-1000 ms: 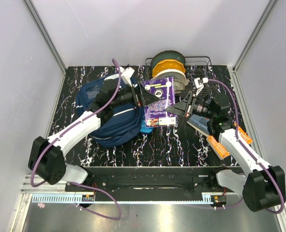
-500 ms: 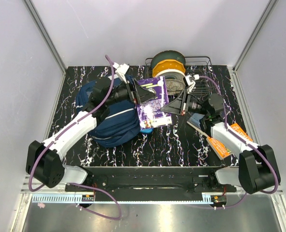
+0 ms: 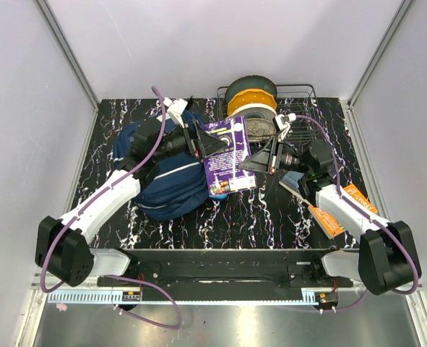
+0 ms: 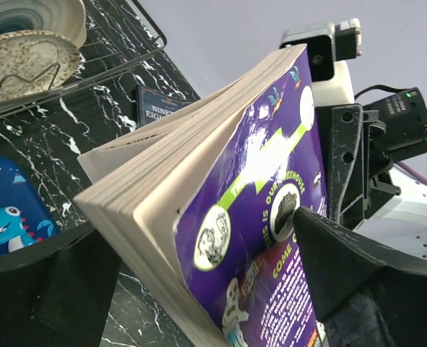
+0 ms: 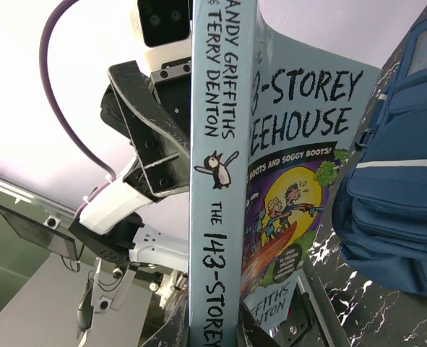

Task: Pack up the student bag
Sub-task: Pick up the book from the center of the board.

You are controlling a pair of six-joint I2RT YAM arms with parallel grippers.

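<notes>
Right tool (image 3: 253, 163) clamped on the glossy purple paperback's (image 3: 229, 153) spine. Left tool (image 3: 210, 143) spread wide, straddling its cream page edges. Soft navy fabric student bag (image 3: 166, 184) slumps on the marbled black worktop (image 3: 271, 210), just left of the paperback.

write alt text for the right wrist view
A paperback, The 143-Storey Treehouse, stands spine-on, clamped at its lower end by the right gripper. The left gripper sits open beyond it, and the navy student bag lies at right on the marbled table.
</notes>
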